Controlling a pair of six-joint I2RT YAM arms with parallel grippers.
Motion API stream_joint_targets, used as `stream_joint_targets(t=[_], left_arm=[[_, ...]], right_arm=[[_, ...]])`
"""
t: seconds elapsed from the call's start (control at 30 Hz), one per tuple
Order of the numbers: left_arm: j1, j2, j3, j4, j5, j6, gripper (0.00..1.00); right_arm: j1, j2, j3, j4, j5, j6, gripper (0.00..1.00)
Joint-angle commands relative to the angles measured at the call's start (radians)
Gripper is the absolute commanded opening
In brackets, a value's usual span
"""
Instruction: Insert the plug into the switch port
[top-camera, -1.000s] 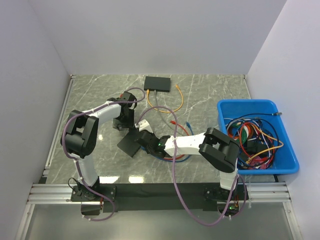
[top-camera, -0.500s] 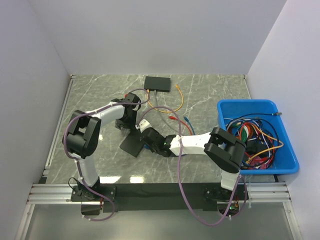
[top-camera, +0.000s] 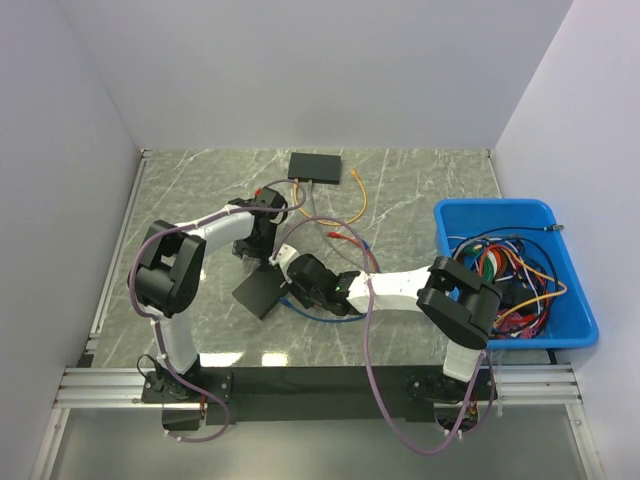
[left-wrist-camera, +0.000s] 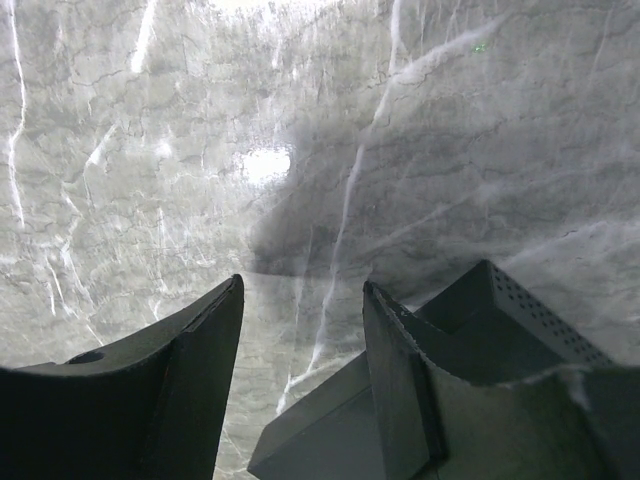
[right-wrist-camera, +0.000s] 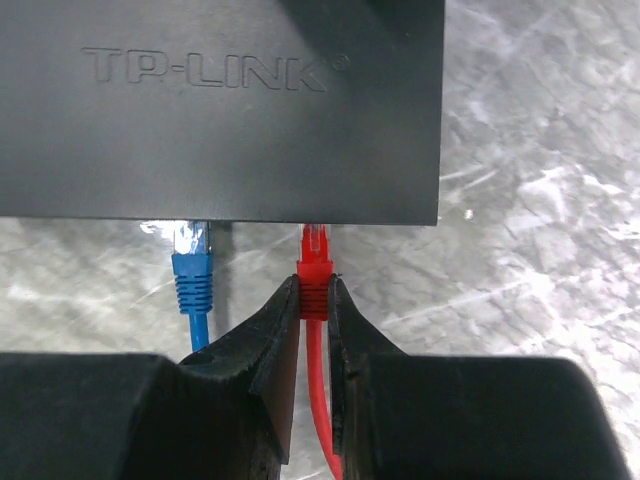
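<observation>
Since a second ago the right arm has slid right; its gripper (right-wrist-camera: 314, 300) is pinched tight on the red plug (right-wrist-camera: 315, 268). The plug's tip meets a port in the switch's (right-wrist-camera: 220, 110) right edge, though I cannot tell whether it is fully seated. A blue plug (right-wrist-camera: 192, 270) sits in the port beside it. The left gripper (left-wrist-camera: 300, 300) is spread and empty, one finger by the switch's corner, left of table centre.

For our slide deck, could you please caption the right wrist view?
Right gripper pinches the red plug at the TP-Link switch port, beside a blue plug.
</observation>
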Motion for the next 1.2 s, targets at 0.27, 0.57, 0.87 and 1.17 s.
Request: stream_joint_targets(t=[0.27, 0.57, 0.87, 1.17], left_arm=[[-0.028, 0.049, -0.025, -0.048, 0.07, -0.007, 0.57], [-0.036, 0.049, -0.031, -0.048, 0.082, -0.007, 0.57], [-0.039, 0.061, -0.031, -0.057, 0.033, -0.022, 0.56], [-0.046, 0.053, -0.042, -0.051, 0.065, -0.027, 0.55]], right_arm=[[-0.002, 0.046, 0.132, 0.049, 0.12, 0.041, 0.0], [-0.02, 0.069, 0.154, 0.041, 0.154, 0.077, 0.0], [-0.026, 0.085, 0.278, -0.066, 0.229, 0.071, 0.0], [-0.026, 0.141, 0.341, -0.079, 0.2, 0.052, 0.0]])
